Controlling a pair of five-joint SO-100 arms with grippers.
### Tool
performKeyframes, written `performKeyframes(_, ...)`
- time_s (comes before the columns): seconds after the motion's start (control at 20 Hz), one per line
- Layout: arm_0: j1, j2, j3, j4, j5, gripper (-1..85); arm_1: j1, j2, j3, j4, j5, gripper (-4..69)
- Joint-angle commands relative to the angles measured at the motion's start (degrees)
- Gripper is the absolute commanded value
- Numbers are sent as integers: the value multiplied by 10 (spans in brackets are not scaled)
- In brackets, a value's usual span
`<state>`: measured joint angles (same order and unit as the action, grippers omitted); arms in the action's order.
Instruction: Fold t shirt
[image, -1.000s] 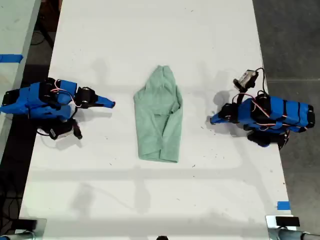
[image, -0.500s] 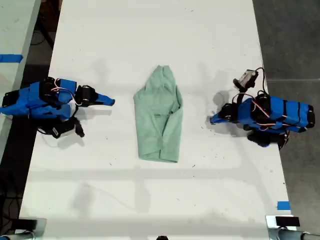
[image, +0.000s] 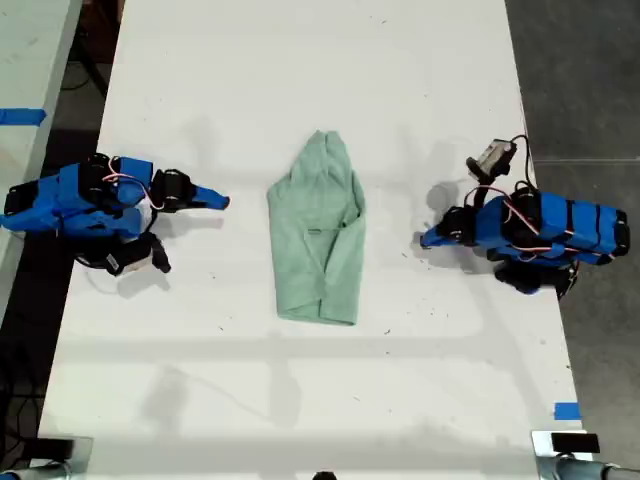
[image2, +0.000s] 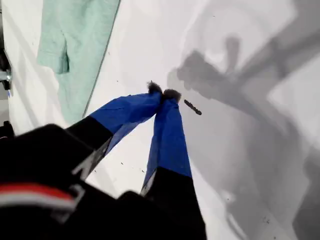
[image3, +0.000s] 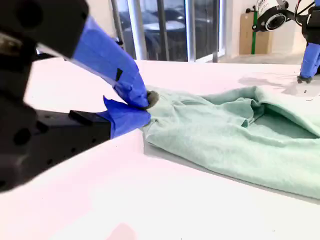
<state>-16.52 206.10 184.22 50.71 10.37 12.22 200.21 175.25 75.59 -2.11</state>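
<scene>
A pale mint t shirt lies mid-table, its sides already folded inward and its narrow end pointing toward the exterior view's top. My first gripper rests at the exterior view's right and my second gripper at its left, both well clear of the cloth. Each has its fingers pressed together, holding nothing.

The risk lies in the next grab. The layers lie thin and flat on the white table, so fingers may catch only the top flap and pull the side folds open. They may also skid and drag the whole bundle askew.

The under-layers and tucked sleeves are hidden. The first wrist view cuts off most of the garment. The low second wrist view makes the fingertips seem to touch the hem, though the exterior view shows a gap.
</scene>
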Motion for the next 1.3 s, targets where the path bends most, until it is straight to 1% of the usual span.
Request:
performKeyframes(0.0, -4, 4, 2, 0, -5, -2, 4, 8, 18, -5, -12, 8)
performKeyframes(1.25, -2, 4, 1, 3, -5, -2, 4, 8, 21, -4, -5, 8)
